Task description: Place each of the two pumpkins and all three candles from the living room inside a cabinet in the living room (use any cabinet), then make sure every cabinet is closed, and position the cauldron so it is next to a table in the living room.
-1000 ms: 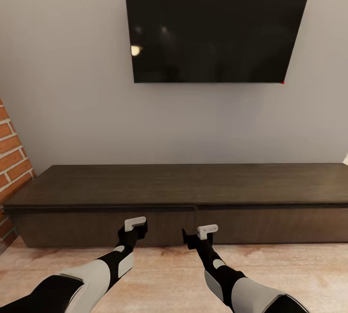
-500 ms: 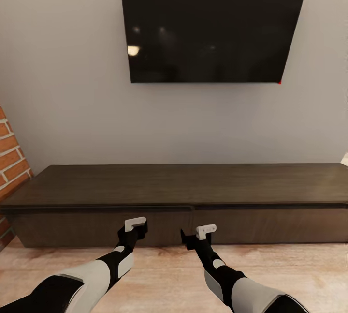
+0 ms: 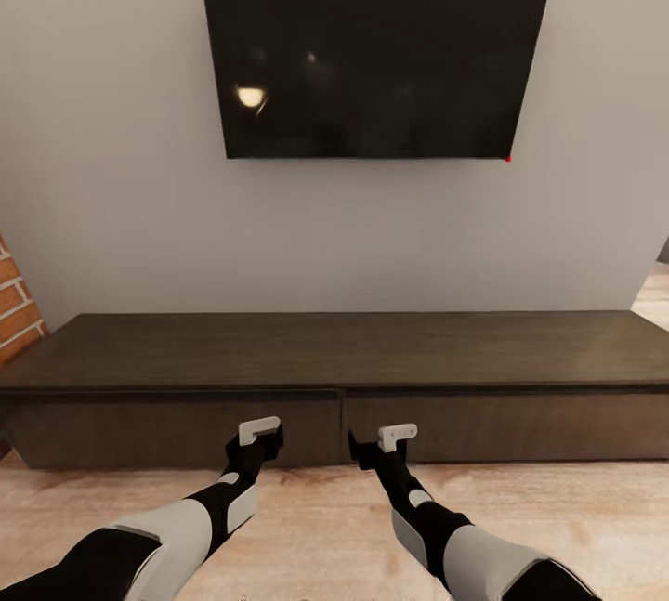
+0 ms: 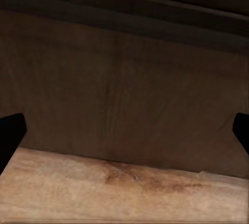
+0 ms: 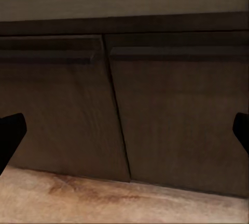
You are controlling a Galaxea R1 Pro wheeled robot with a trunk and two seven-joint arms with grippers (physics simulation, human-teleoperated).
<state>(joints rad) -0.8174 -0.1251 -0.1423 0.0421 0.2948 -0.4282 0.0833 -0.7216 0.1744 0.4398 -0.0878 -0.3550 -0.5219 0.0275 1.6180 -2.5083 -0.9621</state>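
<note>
The cabinet [image 3: 334, 352] is a long, low dark-brown unit against the grey wall, and both of its wide drawer fronts [image 3: 186, 429] sit flush and shut. My left gripper [image 3: 269, 441] hovers just in front of the left drawer, near the centre seam. It is open, with dark fingertips [image 4: 10, 133] wide apart and nothing between them. My right gripper [image 3: 372, 449] hangs before the right drawer by the seam [image 5: 118, 115], also open and empty. The pumpkins, candles, cauldron and table are out of view.
A large black TV [image 3: 372, 44] hangs on the wall above the cabinet. A red brick wall [image 3: 14, 308] edges in at the left. Pale wood floor [image 3: 325, 527] runs in front of the unit, and the cabinet's right end meets a gap [image 3: 655, 290].
The whole picture has slid left, so the camera has turned or moved right. Both arms keep the same pose, and the drawers stay shut.
</note>
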